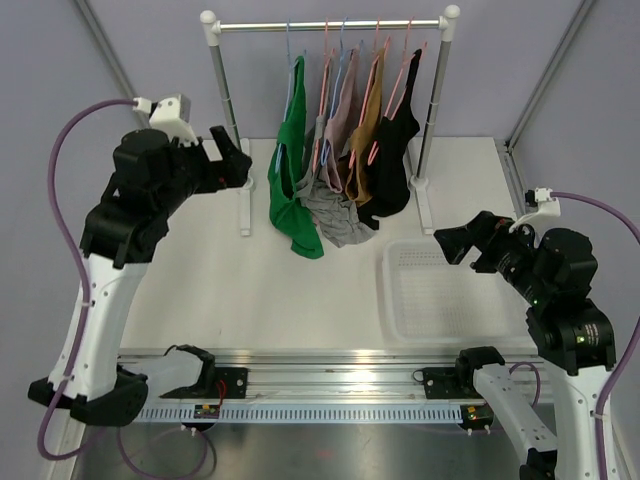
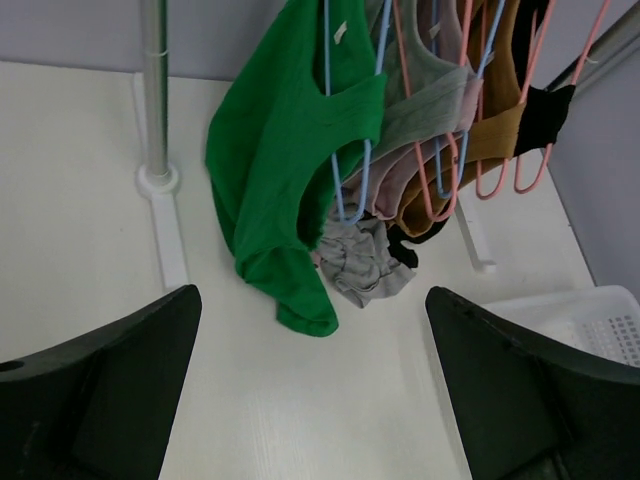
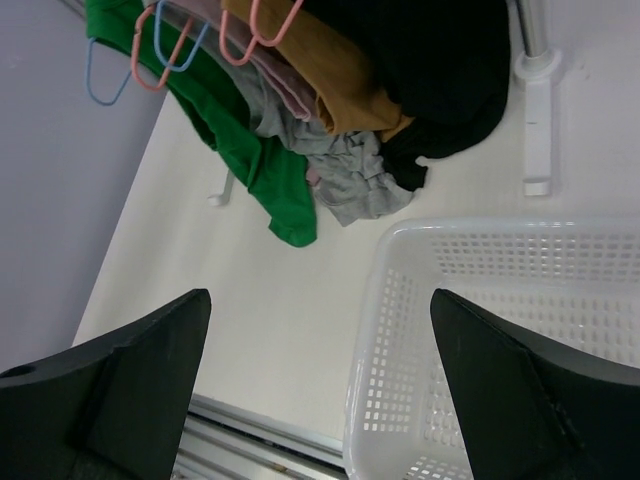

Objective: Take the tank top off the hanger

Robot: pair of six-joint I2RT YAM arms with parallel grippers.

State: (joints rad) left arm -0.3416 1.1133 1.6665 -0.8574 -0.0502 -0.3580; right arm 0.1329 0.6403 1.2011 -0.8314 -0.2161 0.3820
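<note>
Several tank tops hang on pink and blue hangers from a rail [image 1: 330,24] at the back: green [image 1: 291,190], grey [image 1: 335,215], pinkish, mustard [image 1: 366,135] and black [image 1: 396,165]. Their hems reach the table. The green top [image 2: 275,170] hangs on a blue hanger [image 2: 345,150] in the left wrist view; it also shows in the right wrist view [image 3: 262,165]. My left gripper [image 1: 238,160] is open and empty, raised left of the rack. My right gripper [image 1: 455,243] is open and empty, above the basket's right side.
A white perforated basket [image 1: 400,300] stands on the table at the right, also in the right wrist view [image 3: 400,330]. The rack's white posts and feet [image 1: 245,205] stand either side of the clothes. A metal rail [image 1: 330,385] runs along the near edge.
</note>
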